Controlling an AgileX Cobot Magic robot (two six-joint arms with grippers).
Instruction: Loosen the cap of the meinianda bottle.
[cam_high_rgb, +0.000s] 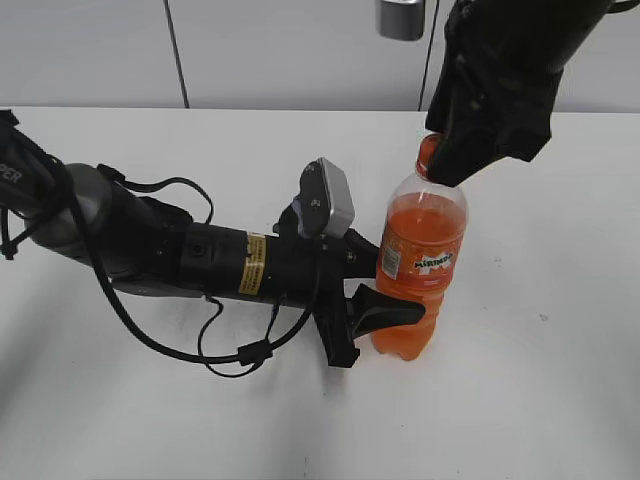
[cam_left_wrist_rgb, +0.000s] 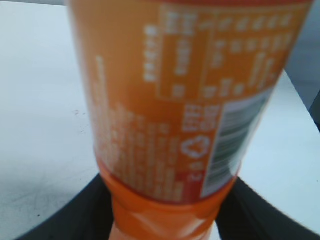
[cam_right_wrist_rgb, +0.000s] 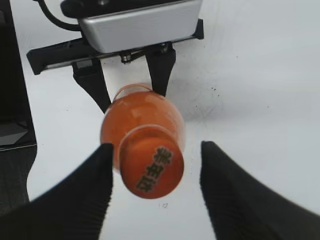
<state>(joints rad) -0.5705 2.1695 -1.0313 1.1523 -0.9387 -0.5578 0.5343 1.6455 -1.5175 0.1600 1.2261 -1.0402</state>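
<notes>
The meinianda bottle (cam_high_rgb: 420, 260) stands upright on the white table, full of orange drink. My left gripper (cam_high_rgb: 378, 292) is shut on its lower body, one finger on each side. In the left wrist view the bottle (cam_left_wrist_rgb: 180, 100) fills the frame between the left gripper's fingers (cam_left_wrist_rgb: 165, 220). The orange cap (cam_right_wrist_rgb: 152, 161), with dark print on top, sits on the bottle (cam_right_wrist_rgb: 142, 116). My right gripper (cam_right_wrist_rgb: 155, 150) is open above it, one finger on each side; the left finger is close, the right one apart. In the exterior view the right gripper (cam_high_rgb: 462, 150) hides most of the cap (cam_high_rgb: 429, 152).
The white table (cam_high_rgb: 540, 390) extends all round the bottle. The left arm with its cables (cam_high_rgb: 150, 250) lies low across the left half of the table. The left gripper body and silver camera (cam_right_wrist_rgb: 135, 22) lie just beyond the bottle in the right wrist view.
</notes>
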